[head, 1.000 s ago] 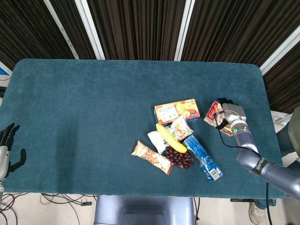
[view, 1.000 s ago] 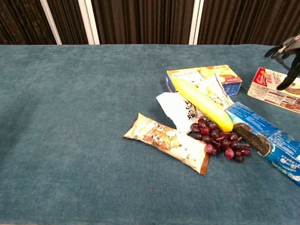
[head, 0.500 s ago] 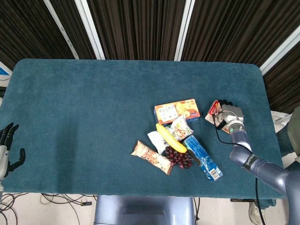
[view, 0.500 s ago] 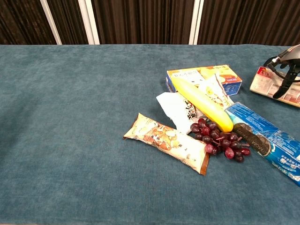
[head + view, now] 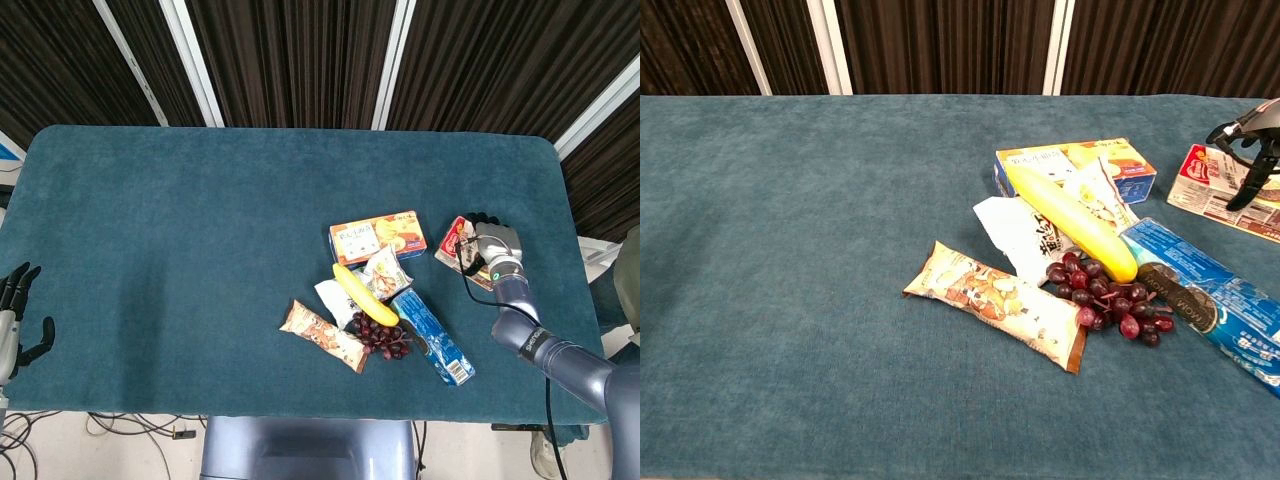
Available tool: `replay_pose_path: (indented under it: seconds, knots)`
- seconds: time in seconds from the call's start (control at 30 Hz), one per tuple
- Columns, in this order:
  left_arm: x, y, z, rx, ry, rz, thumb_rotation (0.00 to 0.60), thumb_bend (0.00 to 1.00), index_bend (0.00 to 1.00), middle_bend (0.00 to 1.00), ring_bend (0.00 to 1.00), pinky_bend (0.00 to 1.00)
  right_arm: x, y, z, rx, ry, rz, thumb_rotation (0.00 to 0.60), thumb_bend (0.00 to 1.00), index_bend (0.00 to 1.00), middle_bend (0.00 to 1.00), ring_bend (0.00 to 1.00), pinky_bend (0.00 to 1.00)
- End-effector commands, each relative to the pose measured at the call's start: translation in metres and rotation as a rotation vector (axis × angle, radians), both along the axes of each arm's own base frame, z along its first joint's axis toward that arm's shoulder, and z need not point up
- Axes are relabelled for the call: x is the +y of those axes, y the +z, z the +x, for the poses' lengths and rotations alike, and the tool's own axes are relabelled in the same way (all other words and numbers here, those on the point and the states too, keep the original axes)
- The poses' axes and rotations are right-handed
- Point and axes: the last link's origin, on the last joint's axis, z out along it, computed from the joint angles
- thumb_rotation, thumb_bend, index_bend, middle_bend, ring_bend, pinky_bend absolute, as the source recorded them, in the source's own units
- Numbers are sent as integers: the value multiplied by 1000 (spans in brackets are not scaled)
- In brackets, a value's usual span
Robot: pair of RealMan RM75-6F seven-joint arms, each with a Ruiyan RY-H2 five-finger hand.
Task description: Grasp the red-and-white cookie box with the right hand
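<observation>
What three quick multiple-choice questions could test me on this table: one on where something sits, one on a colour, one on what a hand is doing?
1. Where does the banana lie?
A. alone at the far left edge
B. across the snack packets beside the grapes
C. off the table

2. What colour is the long cookie sleeve nearest the right front?
A. blue
B. green
C. black

3. What is the right hand doing?
A. resting far from everything
B. lifting the banana
C. over the red-and-white cookie box, fingers on it

Answers: 1 B, it crosses the pile; 2 A, its wrapper is blue; 3 C, the fingers reach onto the box.

Print on most packages (image 5: 1188,296) blurred (little legible), few readable labels
</observation>
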Motion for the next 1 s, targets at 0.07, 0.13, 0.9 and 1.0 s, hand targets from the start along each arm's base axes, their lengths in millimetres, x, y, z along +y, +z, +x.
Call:
replay_pose_path:
  seconds: [0.07, 0.13, 0.9, 1.0]
  knots:
    - [0, 0, 0, 0, 1, -1, 600, 539, 0, 0, 7, 29, -1, -1, -3, 5, -5, 6, 600, 21, 24, 104, 41, 150]
    - [0, 0, 0, 0, 2, -3, 600, 539, 0, 0, 7, 29, -1, -3, -5, 7, -7, 14, 600, 49, 28, 106, 66, 150]
    - [-1, 0, 0, -1, 3, -4, 600, 539, 0, 0, 7, 29, 2, 13, 1, -141, 44, -87, 600, 152, 281, 388, 429, 181]
    - [-1, 0, -1, 0, 3, -4, 600, 540, 0, 0, 7, 29, 8, 25, 10, -192, 76, -102, 600, 153, 281, 384, 427, 181]
